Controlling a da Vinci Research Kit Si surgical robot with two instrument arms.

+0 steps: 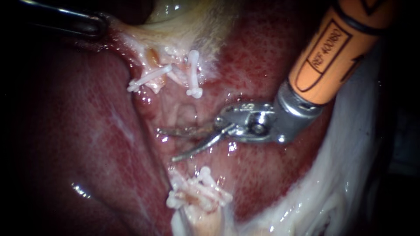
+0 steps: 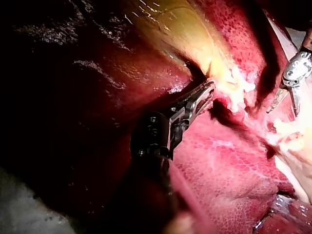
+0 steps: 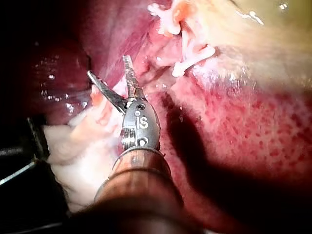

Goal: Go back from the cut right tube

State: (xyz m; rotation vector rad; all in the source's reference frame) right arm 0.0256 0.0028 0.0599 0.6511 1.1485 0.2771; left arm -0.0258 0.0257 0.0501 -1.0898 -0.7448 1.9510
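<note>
Cut right tube (image 1: 201,65), endoscope view: taken to be the stump under the upright clip (image 1: 194,74), just beyond the right instrument (image 1: 165,144) on the gallbladder (image 1: 183,17) side; its other end is judged to sit in the clip cluster (image 1: 199,192) on the opposite side of the same blades; which stump there belongs to it cannot be told. Blades are moderately parted with nothing between them, lying over bare liver (image 1: 65,131) in the gap between the two stump groups; presumably so placed because the division looks complete and only the retreat is left. Left instrument (image 1: 98,26) is well away from the blades, past the slanted clip (image 1: 148,78); its jaws look closed on the gallbladder's edge, with tissue tented toward them; judged to be traction that spreads the stumps into sight. Count: two instruments; two distinct clips on the gallbladder side; at least three in the cluster, exact number not readable.

Left wrist view: left instrument (image 2: 207,92) pinches pale tissue at the gallbladder's base; right instrument (image 2: 283,112) lies off to its side, blades parted and empty; the clips between the two read only as a pale lump; count not possible.

Right wrist view: right instrument (image 3: 109,66) has its blades parted, holding nothing; two clips show ahead of the blades, apart from the tips; pale clipped tissue lies beside the blades; a straight pull back along the shaft looks safest.
</note>
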